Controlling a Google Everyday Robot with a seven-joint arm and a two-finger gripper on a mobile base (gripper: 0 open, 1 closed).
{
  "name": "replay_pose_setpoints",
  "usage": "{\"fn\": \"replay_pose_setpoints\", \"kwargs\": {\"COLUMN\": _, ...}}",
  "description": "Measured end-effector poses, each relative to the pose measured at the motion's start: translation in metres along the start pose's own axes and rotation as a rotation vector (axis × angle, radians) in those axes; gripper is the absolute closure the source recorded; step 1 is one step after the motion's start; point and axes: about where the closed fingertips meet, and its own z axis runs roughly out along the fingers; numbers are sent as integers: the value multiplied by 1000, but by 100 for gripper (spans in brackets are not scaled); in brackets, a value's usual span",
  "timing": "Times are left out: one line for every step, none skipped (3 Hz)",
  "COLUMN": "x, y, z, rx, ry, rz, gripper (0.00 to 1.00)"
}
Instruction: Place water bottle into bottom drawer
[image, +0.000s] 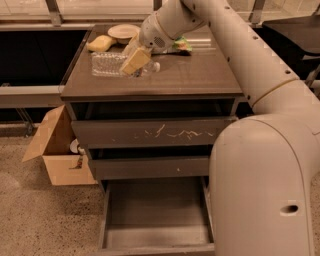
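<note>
The water bottle (106, 64) is held sideways in my gripper above the dark cabinet top (200, 75), toward the back left, clear and ribbed. My gripper (134, 61) reaches down from the upper right and sits over the bottle's right half, hiding part of it. The bottom drawer (155, 215) is pulled open below, and its flat grey floor is bare.
A yellow sponge (100, 43), a white bowl (123, 31) and a green snack bag (181, 46) sit at the back of the top. The scratched top drawer (155, 132) and the middle drawer (150, 167) are slightly out. An open cardboard box (57, 150) stands on the floor at left. My arm's body (265, 175) fills the right side.
</note>
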Motion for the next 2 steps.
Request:
{"fn": "replay_pose_setpoints", "kwargs": {"x": -1, "y": 16, "z": 4, "rx": -32, "ry": 1, "rz": -7, "gripper": 100}}
{"fn": "replay_pose_setpoints", "kwargs": {"x": -9, "y": 47, "z": 3, "rx": -59, "ry": -6, "rz": -14, "gripper": 100}}
